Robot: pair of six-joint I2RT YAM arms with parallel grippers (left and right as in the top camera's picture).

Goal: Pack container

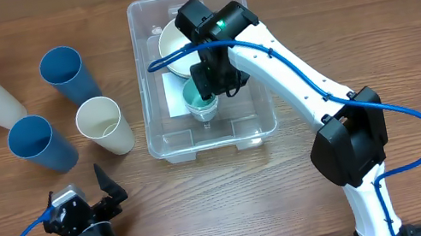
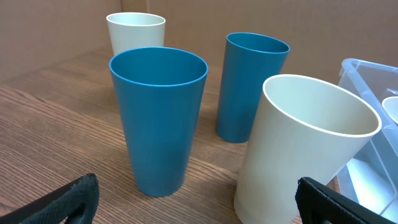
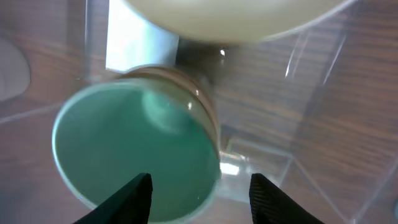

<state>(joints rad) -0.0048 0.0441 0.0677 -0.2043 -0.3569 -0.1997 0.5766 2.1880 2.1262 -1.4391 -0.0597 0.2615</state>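
Container (image 1: 163, 133): clear bin, flat on the bench (image 1: 383, 9). A white label shows through its floor.

Inside the container:
- a white bowl (image 1: 171, 40) at the far end
- a teal cup (image 1: 200, 101) near the middle, standing mouth up

Right fingers (image 3: 138, 198): down inside the container and spread apart, one on each side of the teal cup's rim. No contact is visible and nothing is held.

Left fingers (image 2: 73, 202): off the container's near-left corner, spread wide and empty, facing the cups.

Left of the container, apart from its wall: blue cups (image 1: 63, 73) and white cups (image 1: 103, 126), two of each, all standing mouth up.

Handling, as judged:
- Treat the container as light and thin-walled.
- The walls likely flex under a pinch, and the smooth plastic likely slips.
- A knock will probably slide it on the bench.
- If you steady or shift it, pinch the rolled rim on the near wall, one finger inside and one outside, clear of the bowl and the cup.
- Do not squeeze mid-wall.
- The load sits toward the far end, so expect it to tip if you lift it by one side.
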